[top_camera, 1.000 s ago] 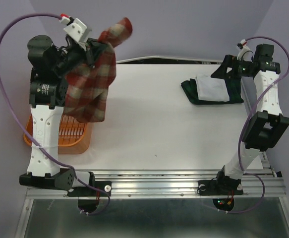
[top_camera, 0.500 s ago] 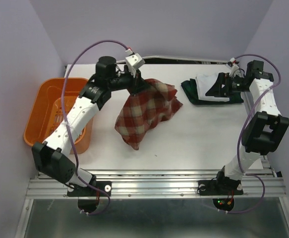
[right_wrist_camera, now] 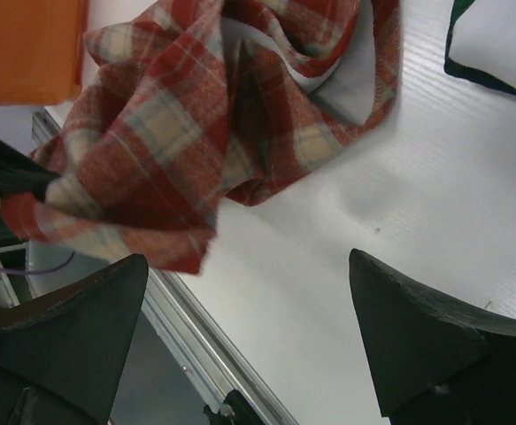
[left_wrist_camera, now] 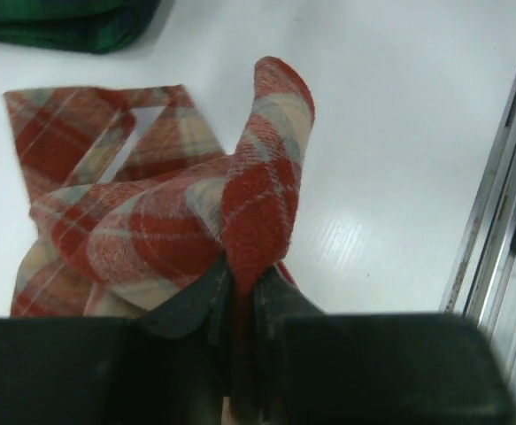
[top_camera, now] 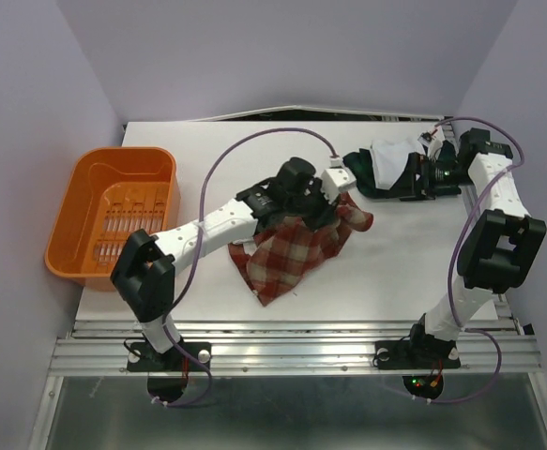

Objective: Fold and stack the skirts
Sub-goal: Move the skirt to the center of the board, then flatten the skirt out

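Only the left wrist view shows the left claw [left_wrist_camera: 240, 282] loosening its grip on a raised fold of the red skirt [left_wrist_camera: 160, 230]. From above, the arm hides that grip. The right wrist view shows the right claw [right_wrist_camera: 247, 258] released, its fingers wide apart over bare table [right_wrist_camera: 399, 177] with nothing between them. From above, the red skirt lies crumpled mid-table, partly under the left arm. The green skirt [top_camera: 362, 178] sits far right with the white skirt [top_camera: 390, 157] rumpled on it, the right claw just beside. The basket [top_camera: 123, 153] stands at the left edge.
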